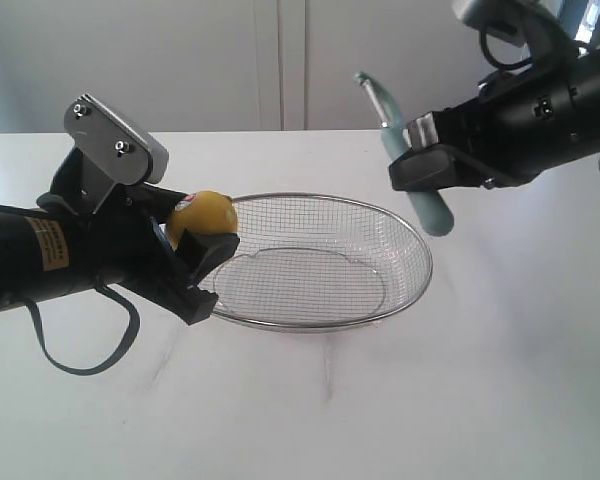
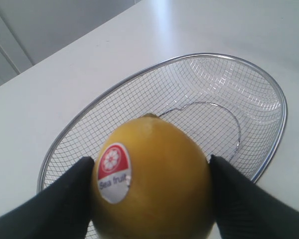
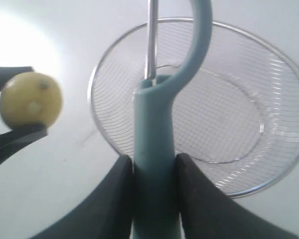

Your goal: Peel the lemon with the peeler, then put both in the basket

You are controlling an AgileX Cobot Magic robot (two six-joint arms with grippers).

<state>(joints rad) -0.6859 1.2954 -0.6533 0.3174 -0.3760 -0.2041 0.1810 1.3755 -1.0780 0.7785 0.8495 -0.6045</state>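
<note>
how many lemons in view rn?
1. The lemon is clamped in the left end effector, by the left rim of the basket in the exterior view. The basket holds none.

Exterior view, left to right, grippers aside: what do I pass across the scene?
lemon → basket → peeler

left arm [image 1: 90, 262]: black | bracket [image 1: 115, 140]: silver, screwed | cable [image 1: 80, 372]: grey | label [image 1: 48, 243]: yellow
</note>
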